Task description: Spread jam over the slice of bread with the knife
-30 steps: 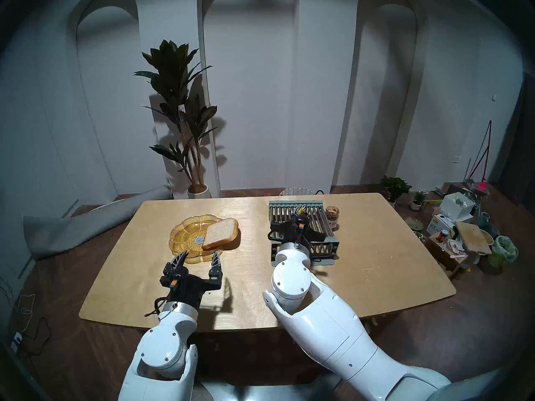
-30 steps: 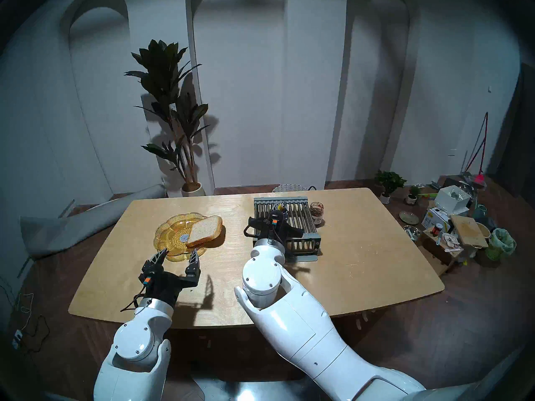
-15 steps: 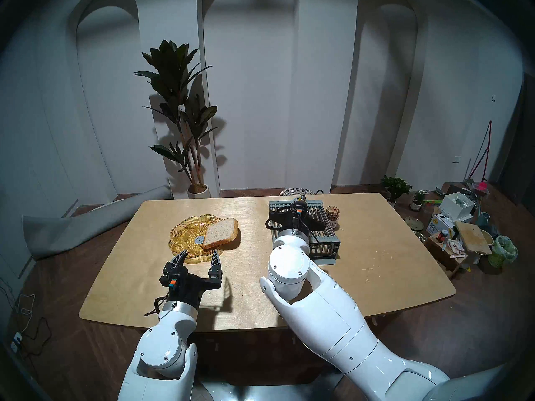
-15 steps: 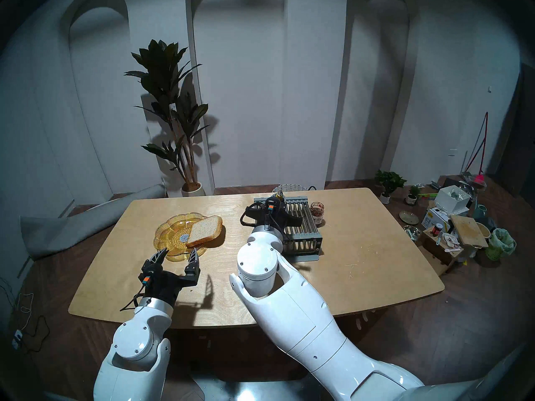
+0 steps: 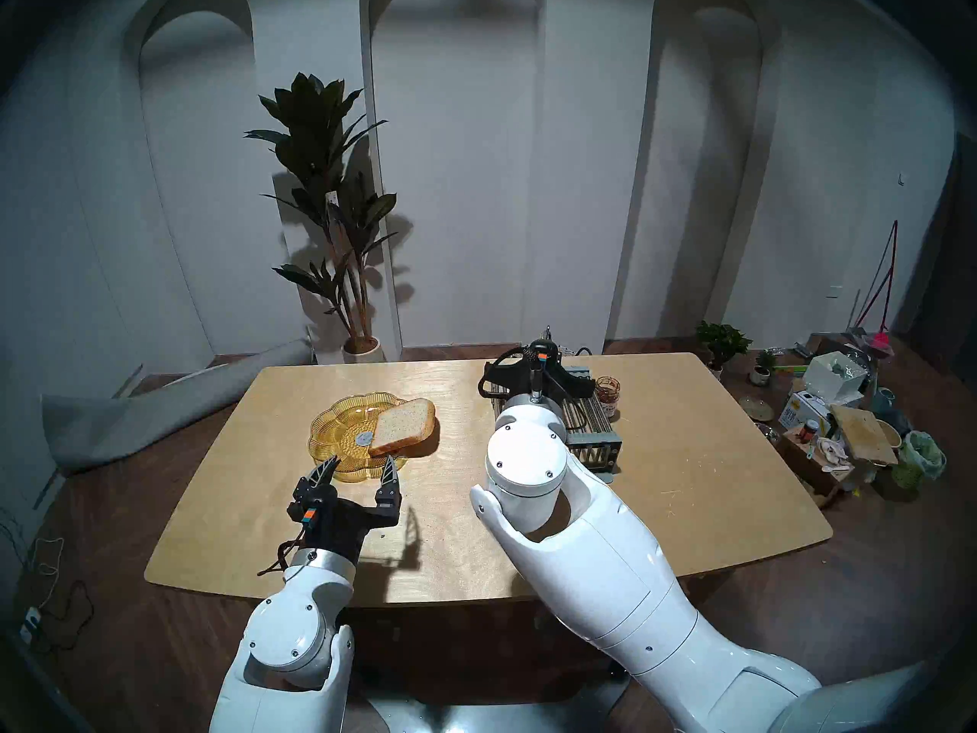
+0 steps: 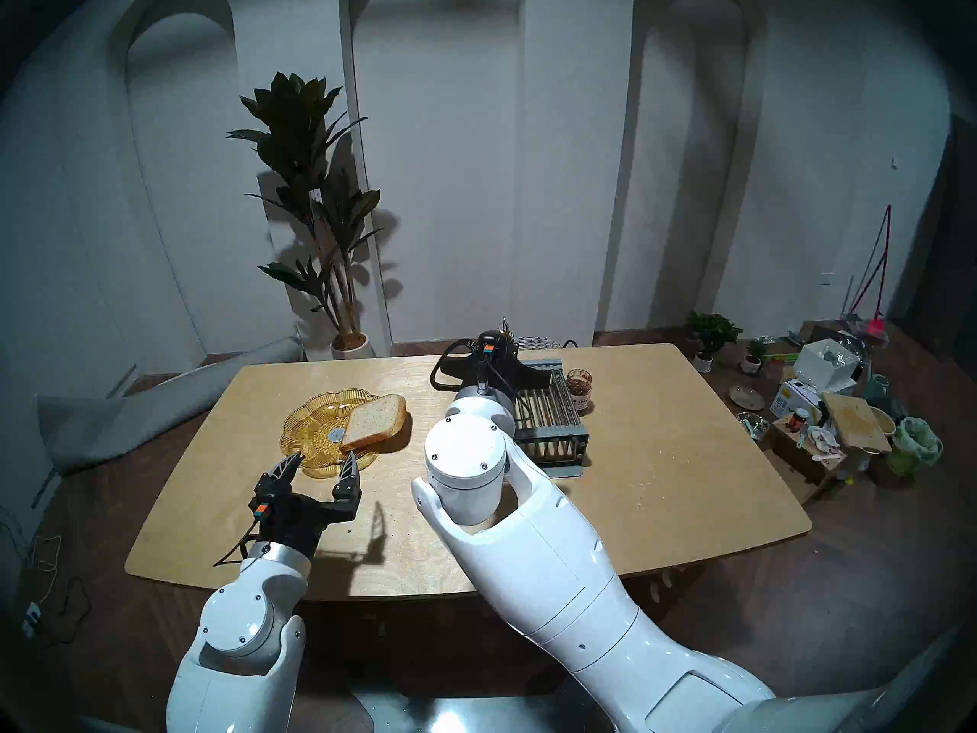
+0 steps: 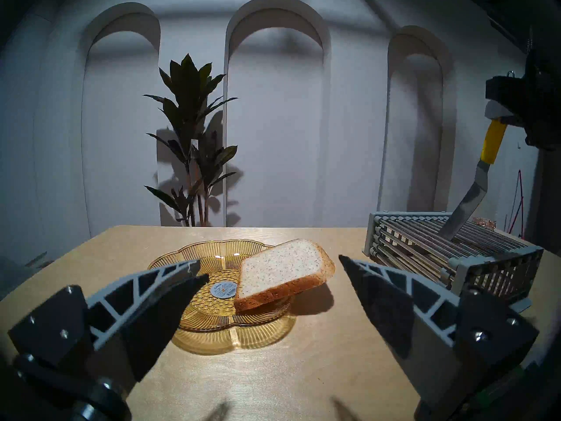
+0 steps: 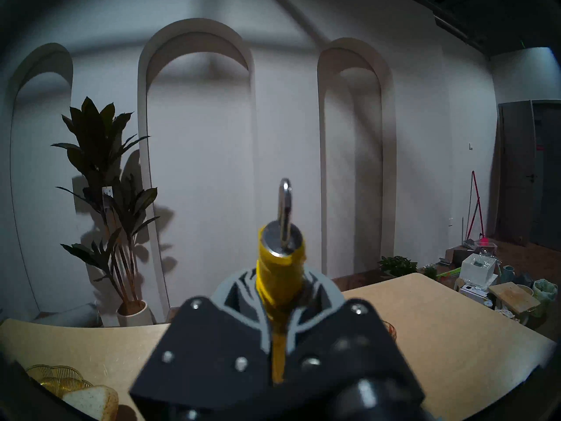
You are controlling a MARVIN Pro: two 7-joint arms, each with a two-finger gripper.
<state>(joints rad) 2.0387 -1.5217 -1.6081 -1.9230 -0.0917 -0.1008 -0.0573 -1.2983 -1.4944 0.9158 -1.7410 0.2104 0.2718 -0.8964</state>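
Left wrist view shows the right end effector (image 7: pixel 504 113) clamped on one knife (image 7: pixel 491 144), blade tip still at the rack (image 7: pixel 449 247). One bread slice (image 7: pixel 282 268) lies bare on one plate (image 7: pixel 200 335); one jam jar (image 5: pixel 607 393) stands untouched. Left end effector (image 5: pixel 359 467) hangs apart, empty.
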